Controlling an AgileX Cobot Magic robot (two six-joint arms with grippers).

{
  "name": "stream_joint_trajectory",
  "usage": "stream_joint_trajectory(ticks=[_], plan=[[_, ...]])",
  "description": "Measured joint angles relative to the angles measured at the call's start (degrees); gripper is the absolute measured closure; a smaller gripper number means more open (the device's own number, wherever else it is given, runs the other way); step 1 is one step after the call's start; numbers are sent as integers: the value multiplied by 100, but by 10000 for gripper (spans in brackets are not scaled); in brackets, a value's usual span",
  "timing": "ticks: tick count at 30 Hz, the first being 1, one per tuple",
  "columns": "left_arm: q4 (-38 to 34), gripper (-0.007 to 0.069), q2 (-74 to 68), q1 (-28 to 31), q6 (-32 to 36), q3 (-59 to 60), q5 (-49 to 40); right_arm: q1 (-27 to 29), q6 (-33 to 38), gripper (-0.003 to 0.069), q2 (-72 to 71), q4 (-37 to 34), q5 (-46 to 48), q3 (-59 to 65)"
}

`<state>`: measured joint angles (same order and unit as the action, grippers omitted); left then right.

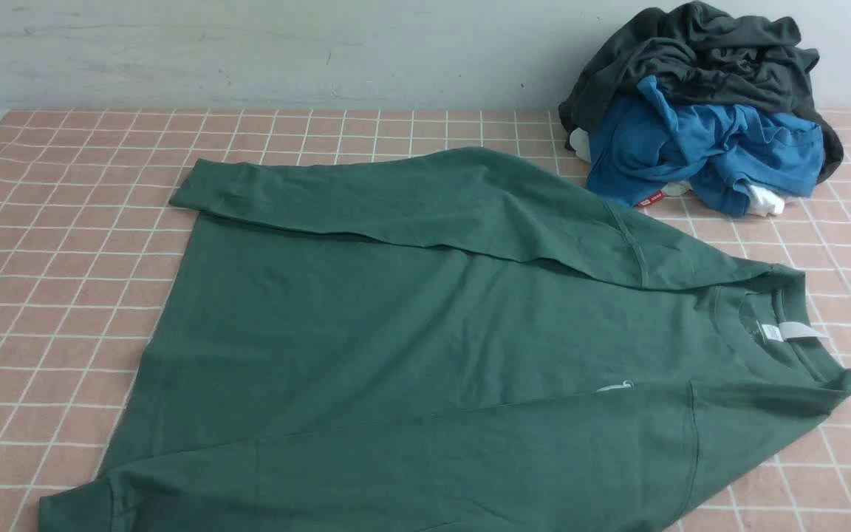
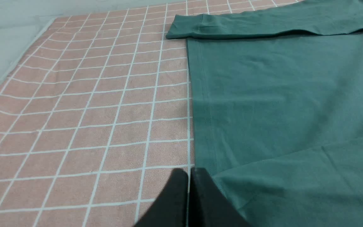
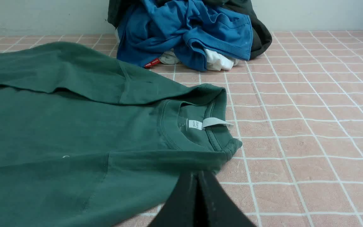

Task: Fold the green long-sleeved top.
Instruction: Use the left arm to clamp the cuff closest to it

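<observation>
The top [image 1: 425, 332] lies flat on the surface [image 1: 63, 222], collar [image 3: 216, 138] rightward, both sleeves [image 1: 411, 199] laid across its body, likely to narrow it for folding, with left tool [image 2: 188, 172] at the hem [image 2: 200, 94] and right tool [image 3: 197, 174] by the collar both clenched on nothing.

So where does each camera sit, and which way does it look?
Front: between the arms, facing forward over the top to the pile; hardly any robot shows.
Left wrist: on the left arm, facing the top's hem; shut left gripper shows.
Right wrist: on the right arm, facing collar and pile; shut right gripper shows.
Front and right wrist share the pile.
</observation>
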<state>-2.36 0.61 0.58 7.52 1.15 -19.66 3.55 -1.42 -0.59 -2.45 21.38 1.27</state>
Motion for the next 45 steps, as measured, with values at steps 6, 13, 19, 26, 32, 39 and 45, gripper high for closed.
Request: stream_joint_trajectory(ticks=[6,13,19,26,32,39,45], plan=[[0,627,0,0,0,0,0,0,0,673,0,0,0,0],[0,627,0,0,0,0,0,0,0,673,0,0,0,0],[0,627,0,0,0,0,0,0,-7,673,0,0,0,0],[64,627,0,0,39,0,0,0,-7,673,0,21,0,0],[101,627,0,0,44,0,73,0,-7,673,0,151,0,0],[154,627,0,0,20,61,1714,0,142,673,0,1252,9,0],[164,627,0,0,8,61,2403,0,142,673,0,2072,-35,0]])
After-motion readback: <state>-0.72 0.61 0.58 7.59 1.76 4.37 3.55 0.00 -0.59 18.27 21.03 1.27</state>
